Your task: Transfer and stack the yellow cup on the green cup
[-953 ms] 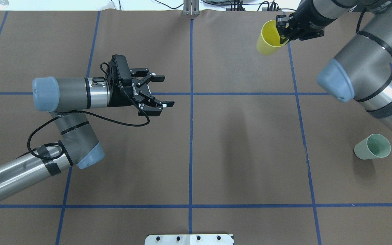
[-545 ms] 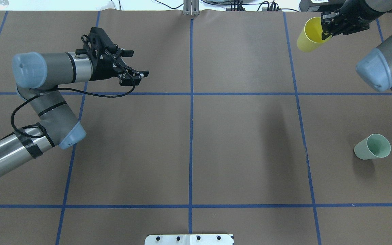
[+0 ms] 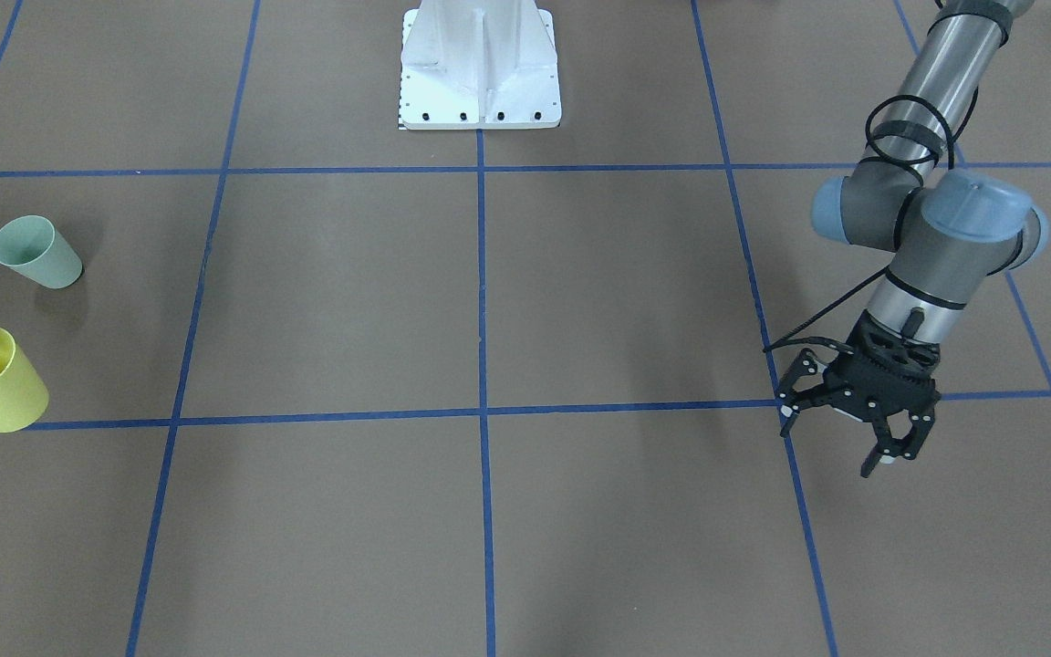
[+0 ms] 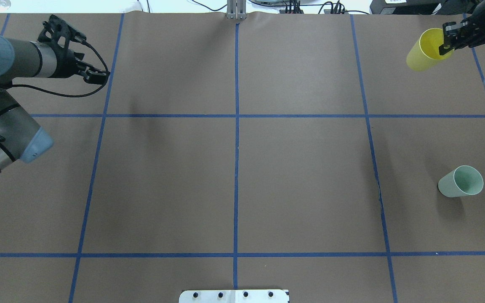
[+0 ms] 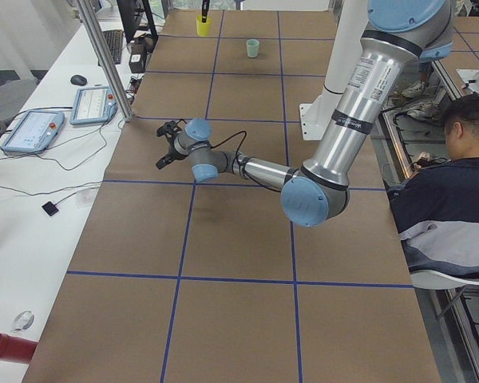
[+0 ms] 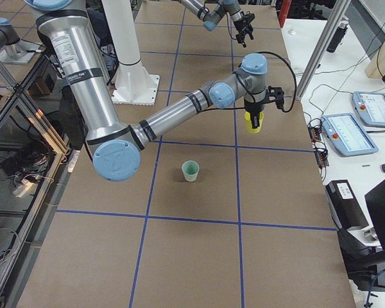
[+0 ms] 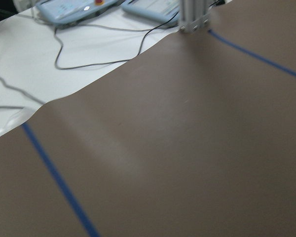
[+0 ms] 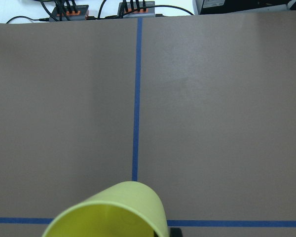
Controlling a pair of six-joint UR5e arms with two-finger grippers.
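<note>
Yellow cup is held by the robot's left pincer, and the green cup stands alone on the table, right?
No. The right pincer holds the yellow cup, as the overhead view shows. The green cup does stand alone on the table.

The left arm (image 3: 931, 78) and right arm (image 6: 173, 115) are showing brushed silver tubes, grey joints and pale blue caps, with black bands wrapping the links. A thin black cable (image 3: 819, 317) is running along the left arm to the black left gripper (image 3: 828, 440), whose linked fingers (image 3: 799, 388) are carrying bright screws. The white base (image 3: 480, 64) is showing dark screws.
</note>
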